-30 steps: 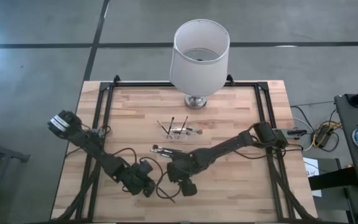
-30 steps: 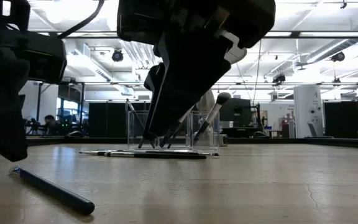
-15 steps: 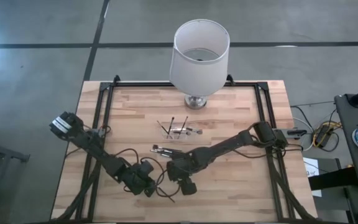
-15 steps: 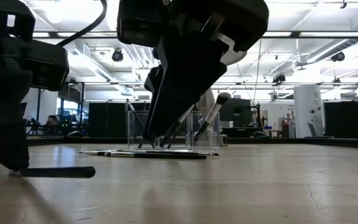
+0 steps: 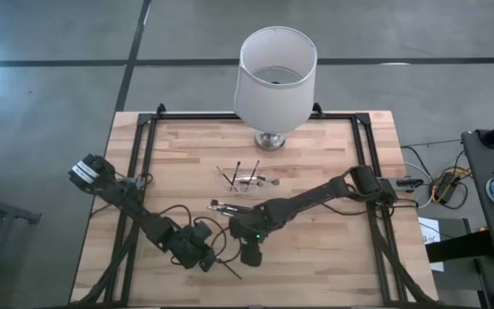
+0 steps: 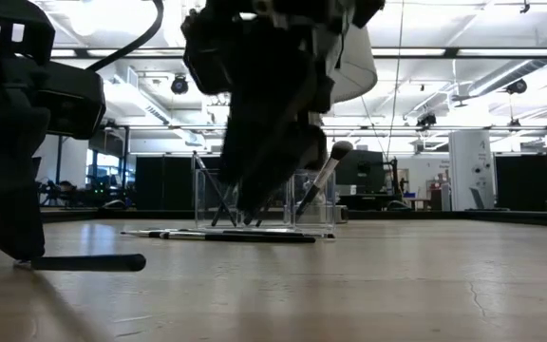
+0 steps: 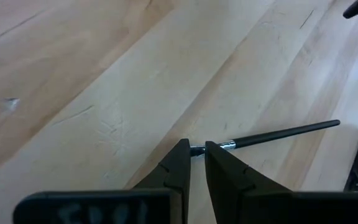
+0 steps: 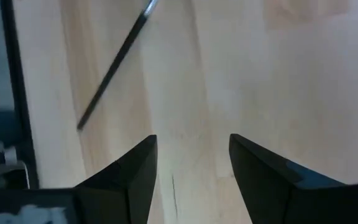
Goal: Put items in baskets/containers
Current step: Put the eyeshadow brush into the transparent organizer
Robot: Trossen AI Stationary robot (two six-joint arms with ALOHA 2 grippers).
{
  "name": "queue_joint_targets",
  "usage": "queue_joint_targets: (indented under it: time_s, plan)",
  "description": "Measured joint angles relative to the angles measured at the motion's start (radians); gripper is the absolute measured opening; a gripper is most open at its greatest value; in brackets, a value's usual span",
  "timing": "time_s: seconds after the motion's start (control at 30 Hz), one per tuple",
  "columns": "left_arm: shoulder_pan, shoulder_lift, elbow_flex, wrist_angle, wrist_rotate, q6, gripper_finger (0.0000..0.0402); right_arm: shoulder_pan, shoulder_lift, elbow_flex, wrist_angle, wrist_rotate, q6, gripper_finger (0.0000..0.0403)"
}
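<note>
now my left end effector (image 7: 197, 151) pinches a brush (image 7: 272, 134) seemingly still on the worktop (image 7: 104, 74), while my spread right end effector (image 8: 191, 152) has swung nearer.

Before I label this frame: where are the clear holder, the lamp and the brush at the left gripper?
clear holder (image 5: 245, 182), high view, its middle.
lamp (image 5: 276, 73), high view, white shade's wall.
brush (image 7: 284, 132), left wrist view, dark handle.
left gripper (image 7: 197, 154), left wrist view, between fingertips.

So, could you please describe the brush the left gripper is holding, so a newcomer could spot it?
Start at the large white lampshade and come to the wooden table's near edge. The thin dark brush is tilted there, alone, pinched at its metallic end by the left gripper; the other brushes are by the clear holder.
</note>
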Motion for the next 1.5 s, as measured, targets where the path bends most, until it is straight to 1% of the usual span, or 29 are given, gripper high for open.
queue_joint_targets:
  time_s: [0.17, 0.37, 0.47, 0.57, 0.67, 0.77, 0.83, 0.9, 0.97, 1.03, 1.13, 1.3, 1.5]
  plan:
    - [0.000, 0.000, 0.000, -0.006, -0.011, -0.004, 0.0046, 0.068, -0.002, 0.031, -0.001, 0.122, 0.121, 0.0194]
    - [-0.001, 0.000, 0.000, -0.007, -0.024, -0.009, 0.0046, 0.189, -0.003, 0.085, 0.001, 0.410, 0.293, 0.0194]
    - [-0.003, 0.000, 0.000, -0.008, -0.025, 0.011, 0.0046, 0.220, 0.006, 0.094, 0.005, 0.497, 0.398, 0.0194]
    - [-0.003, 0.000, -0.001, -0.008, -0.027, 0.025, 0.0046, 0.240, 0.034, 0.095, 0.012, 0.502, 0.503, 0.0194]
    - [-0.003, 0.000, -0.010, -0.004, -0.028, 0.026, 0.0046, 0.260, 0.078, 0.115, 0.007, 0.501, 0.546, 0.0194]
    - [-0.003, 0.000, -0.018, -0.004, -0.029, 0.026, 0.0046, 0.271, 0.119, 0.181, 0.004, 0.489, 0.554, 0.0194]
    - [-0.003, 0.000, -0.024, 0.000, -0.029, 0.026, 0.0046, 0.274, 0.155, 0.250, -0.017, 0.491, 0.553, 0.0194]
    - [-0.003, 0.000, -0.027, 0.000, -0.032, 0.027, 0.0046, 0.274, 0.198, 0.327, -0.088, 0.503, 0.548, 0.0194]
    - [-0.003, 0.000, -0.028, 0.000, -0.032, 0.037, 0.0046, 0.273, 0.239, 0.398, -0.197, 0.540, 0.527, 0.0194]
    - [-0.003, 0.000, -0.028, 0.000, -0.031, 0.044, 0.0046, 0.273, 0.269, 0.458, -0.271, 0.563, 0.499, 0.0194]
    - [-0.003, 0.000, -0.029, 0.000, -0.031, 0.044, 0.0046, 0.273, 0.295, 0.522, -0.303, 0.563, 0.473, 0.0194]
    - [-0.003, 0.000, -0.029, 0.001, -0.036, 0.045, 0.0046, 0.284, 0.320, 0.561, -0.274, 0.568, 0.468, 0.0194]
    - [-0.004, 0.000, -0.029, 0.001, -0.039, 0.049, 0.0046, 0.285, 0.348, 0.564, -0.264, 0.532, 0.482, 0.0194]
